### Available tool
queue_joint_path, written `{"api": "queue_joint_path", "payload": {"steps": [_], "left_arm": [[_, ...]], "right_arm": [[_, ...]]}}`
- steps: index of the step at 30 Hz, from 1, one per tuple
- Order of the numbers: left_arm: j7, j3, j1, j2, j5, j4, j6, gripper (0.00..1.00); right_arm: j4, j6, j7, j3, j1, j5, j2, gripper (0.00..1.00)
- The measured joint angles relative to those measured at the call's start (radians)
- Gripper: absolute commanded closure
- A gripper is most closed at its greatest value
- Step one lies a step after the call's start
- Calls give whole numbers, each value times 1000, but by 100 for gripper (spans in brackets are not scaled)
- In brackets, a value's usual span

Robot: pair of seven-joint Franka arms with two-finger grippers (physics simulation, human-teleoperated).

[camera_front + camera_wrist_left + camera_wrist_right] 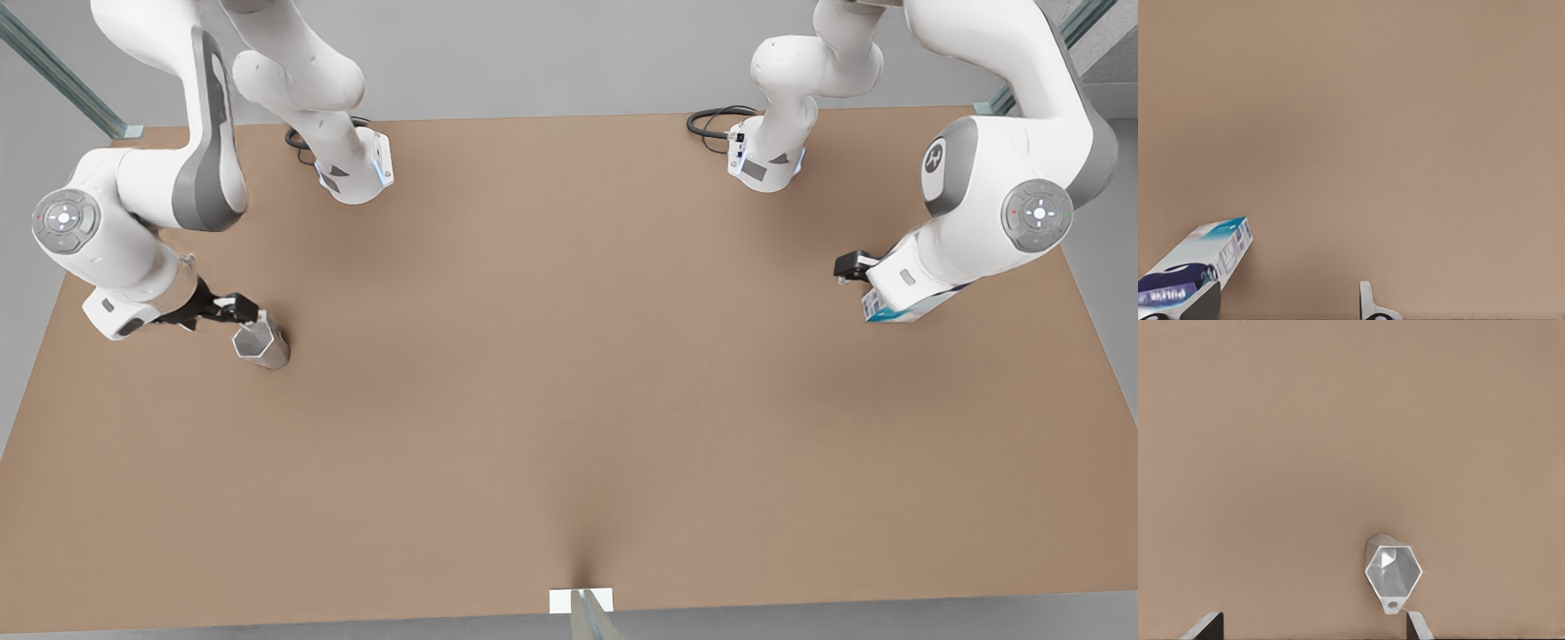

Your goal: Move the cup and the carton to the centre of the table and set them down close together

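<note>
right wrist view puts the right gripper (1313,628) with its two fingertips spread wide and nothing between them, the cup (1392,571) lying just off one fingertip rather than inside the gap. in the front view this same right gripper (238,311) sits at the front view's left, its dark fingers right against the cup (261,344), which rests on the table (569,373) well away from the centre. the left gripper (1290,305) is likewise spread wide and empty in its own wrist view, with the carton (1195,267) beside one fingertip, not between the two; in the front view the left gripper (855,267) is at the front view's right, just over the carton (907,307), which peeks out from under the hand near that edge of the table. the step in hand looks like the reach before either grasp. to do it well, each arm should probably shift sideways until its object sits squarely in the gap, then descend and close; closing as things stand would likely catch an edge and knock the object over. the cup is silver-grey and metallic, with faceted hexagonal sides and rim, and appears tilted in the front view. the carton is a white box with teal and dark blue print, seemingly lying at an angle, mostly hidden by the wrist.
</note>
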Motion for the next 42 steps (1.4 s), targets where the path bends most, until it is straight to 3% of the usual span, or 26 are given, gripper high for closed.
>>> {"api": "queue_joint_path", "payload": {"steps": [5,10,12,14,17,22,34,42], "left_arm": [[-2,0,0,4,7,1,-1,0],[0,0,-1,21,10,26,-15,0],[-1,-1,1,17,9,30,-39,0],[1,-6,-1,26,7,47,-54,0],[5,-1,2,28,3,58,-54,0],[-2,-2,0,56,4,54,-63,0],[-3,-1,1,54,9,11,-60,0],[-5,0,0,39,9,9,-57,0]], "right_arm": [[1,7,60,26,-130,12,2,0],[59,37,58,28,-119,27,57,0],[117,22,60,19,-39,26,97,0],[221,-45,64,17,194,26,157,0],[222,-77,49,19,125,28,166,0],[222,-123,50,-3,170,27,167,0],[55,-21,61,-8,163,9,104,0],[-119,200,-83,-134,167,80,107,0]]}}
